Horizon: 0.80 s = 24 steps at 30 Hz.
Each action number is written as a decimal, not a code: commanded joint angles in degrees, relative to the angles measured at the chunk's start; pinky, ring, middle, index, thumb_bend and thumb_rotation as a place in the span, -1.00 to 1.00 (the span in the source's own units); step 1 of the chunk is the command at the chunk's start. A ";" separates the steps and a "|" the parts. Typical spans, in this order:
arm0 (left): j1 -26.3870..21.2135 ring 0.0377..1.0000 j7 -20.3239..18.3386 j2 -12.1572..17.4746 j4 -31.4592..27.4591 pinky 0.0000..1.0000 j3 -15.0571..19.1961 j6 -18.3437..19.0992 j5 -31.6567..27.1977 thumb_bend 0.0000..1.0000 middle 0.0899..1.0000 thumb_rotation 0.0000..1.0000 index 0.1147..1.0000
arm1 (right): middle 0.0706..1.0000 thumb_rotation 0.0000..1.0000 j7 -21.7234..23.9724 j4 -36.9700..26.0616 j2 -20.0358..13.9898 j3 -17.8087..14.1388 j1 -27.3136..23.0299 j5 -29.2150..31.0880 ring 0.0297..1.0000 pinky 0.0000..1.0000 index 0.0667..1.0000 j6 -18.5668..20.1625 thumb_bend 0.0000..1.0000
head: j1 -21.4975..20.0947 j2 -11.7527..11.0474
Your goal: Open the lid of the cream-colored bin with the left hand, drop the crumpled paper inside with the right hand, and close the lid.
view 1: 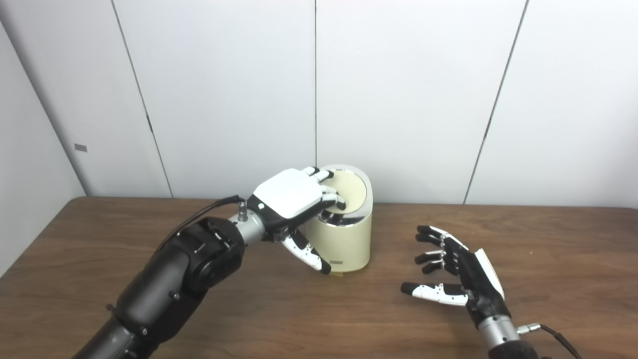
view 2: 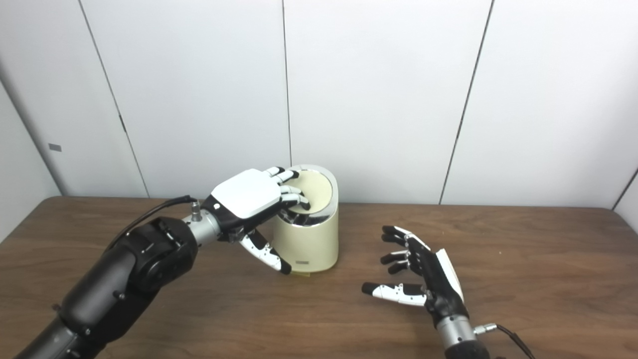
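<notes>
The cream-coloured bin [view 1: 344, 239] stands on the brown table [view 1: 299, 309] near the back wall. Its round lid [view 1: 351, 192] sits inside a chrome rim and looks tilted, with a dark gap at the near edge. My left hand [view 1: 291, 199] lies over the bin's left side. Its fingers [view 1: 331, 197] rest on the lid, and the thumb points down in front of the bin wall. It grips nothing. To the right of the bin, my right hand [view 1: 456, 271] hovers low over the table, open and empty. No crumpled paper is visible in either view.
White wall panels [view 1: 398, 99] rise directly behind the table's far edge, close to the bin. A cable [view 1: 199, 214] runs from the left wrist, and another [view 1: 558, 336] from the right wrist.
</notes>
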 commanded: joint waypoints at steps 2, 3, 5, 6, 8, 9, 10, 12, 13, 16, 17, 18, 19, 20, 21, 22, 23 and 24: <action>-0.24 1.00 -4.13 0.14 1.74 1.00 -1.18 1.00 -0.28 1.00 0.70 -0.01 0.64 | 0.54 -0.60 -0.30 -1.33 -0.24 -0.57 -1.69 0.43 0.20 0.03 0.57 -0.96 0.67 | -0.15 -0.17; -0.21 1.00 -4.41 0.13 1.90 1.00 -1.22 1.01 -0.64 1.00 0.70 -0.01 0.64 | 0.54 -0.60 -0.24 -1.28 -0.21 -0.63 -1.74 0.65 0.19 0.03 0.57 -1.09 0.67 | -0.24 -0.20; -0.09 1.00 -4.80 0.16 2.26 1.00 -1.26 1.07 -1.20 1.00 0.70 -0.02 0.64 | 0.54 -0.61 -0.23 -1.31 -0.15 -0.72 -1.80 0.85 0.19 0.03 0.57 -1.01 0.67 | -0.33 -0.21; 0.07 1.00 -4.63 0.25 2.35 1.00 -1.04 1.04 -1.70 1.00 0.70 -0.03 0.64 | 0.54 -0.61 -0.26 -1.38 -0.16 -0.74 -1.81 0.77 0.20 0.04 0.57 -0.87 0.67 | -0.30 -0.21; 0.29 1.00 -4.17 0.42 2.25 1.00 -0.66 1.03 -2.46 1.00 0.69 -0.02 0.65 | 0.54 -0.60 -0.23 -1.50 -0.24 -0.75 -1.81 0.64 0.19 0.03 0.57 -0.65 0.67 | -0.17 -0.26; 0.42 1.00 -3.80 0.47 1.96 1.00 -0.34 1.15 -2.69 0.99 0.70 -0.03 0.65 | 0.54 -0.60 -0.15 -1.51 -0.36 -0.71 -1.82 0.56 0.19 0.03 0.57 -0.69 0.67 | -0.05 -0.30; 0.58 1.00 -3.10 0.54 1.68 1.00 0.07 1.07 -2.92 0.98 0.70 -0.04 0.65 | 0.54 -0.60 -0.16 -1.44 -0.49 -0.66 -1.85 0.38 0.20 0.03 0.57 -0.87 0.66 | 0.01 -0.32; 1.01 1.00 -1.11 0.53 0.80 1.00 1.41 0.90 -3.44 0.94 0.70 -0.04 0.65 | 0.53 -0.60 -0.22 -1.32 -0.64 -0.66 -1.91 0.22 0.19 0.02 0.57 -1.13 0.66 | 0.06 -0.37; 1.30 1.00 0.23 0.43 0.33 1.00 2.32 0.75 -3.80 0.92 0.71 -0.04 0.65 | 0.53 -0.59 -0.18 -1.29 -0.68 -0.69 -1.94 0.29 0.19 0.02 0.57 -1.14 0.66 | 0.06 -0.38; 1.95 1.00 2.38 0.24 -1.49 1.00 4.75 1.22 -4.78 0.86 0.73 -0.02 0.67 | 0.54 -0.61 -0.27 -1.23 -0.70 -0.76 -2.06 0.26 0.19 0.02 0.57 -1.07 0.64 | 0.13 -0.48; 2.15 1.00 3.08 0.19 -2.03 1.00 5.53 1.22 -5.13 0.85 0.74 0.00 0.68 | 0.54 -0.63 -0.29 -1.16 -0.68 -0.81 -2.10 0.32 0.19 0.02 0.57 -1.07 0.63 | 0.15 -0.54; 2.49 1.00 4.34 0.07 -2.53 1.00 6.70 0.93 -5.87 0.84 0.74 0.01 0.68 | 0.54 -0.64 -0.27 -1.03 -0.69 -0.85 -2.18 0.45 0.19 0.01 0.57 -1.21 0.63 | 0.11 -0.58; 2.85 1.00 5.36 -0.04 -3.04 1.00 7.81 0.81 -6.49 0.83 0.74 -0.02 0.68 | 0.54 -0.63 -0.21 -0.98 -0.69 -0.88 -2.24 0.58 0.19 0.01 0.57 -1.25 0.63 | 0.11 -0.58; 3.33 1.00 6.42 -0.28 -3.45 1.00 9.09 0.75 -7.36 0.82 0.74 -0.02 0.69 | 0.54 -0.63 -0.20 -0.89 -0.71 -0.91 -2.31 0.63 0.19 0.00 0.57 -1.34 0.62 | 0.09 -0.60; 3.89 1.00 7.34 -0.67 -3.80 1.00 10.42 0.83 -8.50 0.79 0.75 -0.03 0.70 | 0.54 -0.63 -0.27 -0.86 -0.72 -0.91 -2.36 0.51 0.19 0.00 0.57 -1.36 0.62 | 0.09 -0.60; 4.49 1.00 8.23 -1.22 -3.97 1.00 11.74 0.94 -9.64 0.77 0.76 -0.06 0.71 | 0.54 -0.63 -0.35 -0.85 -0.72 -0.91 -2.40 0.37 0.19 0.00 0.57 -1.33 0.62 | 0.11 -0.62; 5.20 1.00 9.30 -1.94 -4.03 1.00 13.14 1.22 -10.80 0.73 0.77 -0.10 0.71 | 0.54 -0.64 -0.40 -0.85 -0.72 -0.91 -2.43 0.29 0.18 0.00 0.57 -1.36 0.62 | 0.10 -0.64; 5.88 1.00 10.44 -2.64 -4.01 1.00 14.37 1.54 -11.78 0.71 0.78 -0.13 0.72 | 0.54 -0.64 -0.42 -0.88 -0.72 -0.91 -2.46 0.21 0.18 0.00 0.57 -1.37 0.62 | 0.10 -0.64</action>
